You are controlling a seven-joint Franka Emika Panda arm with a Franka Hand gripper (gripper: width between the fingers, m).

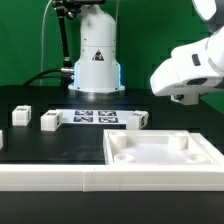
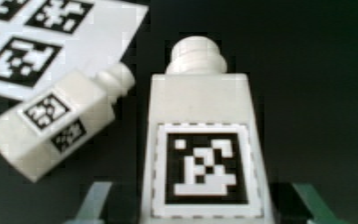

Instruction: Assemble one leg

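Observation:
In the wrist view a white leg (image 2: 201, 120) is held over the black table, with its round peg pointing away and a black-and-white tag facing up. My gripper (image 2: 204, 206) is closed on this leg. One fingertip (image 2: 101, 200) is on each side, pressing against the leg. A second leg (image 2: 62, 117) lies slanted beside the first, their far ends close together. In the exterior view the arm's white hand (image 1: 186, 68) hangs at the right above the table, and its fingertips are not visible. The white tabletop (image 1: 118, 156) lies at the front right.
The marker board (image 1: 97, 117) (image 2: 34, 40) lies mid-table, close to the slanted leg. More small white legs lie at the exterior view's left (image 1: 21, 117) (image 1: 50, 121), and another lies right of the board (image 1: 137, 119). A white fence (image 1: 50, 178) runs along the front. The robot base (image 1: 95, 60) stands behind.

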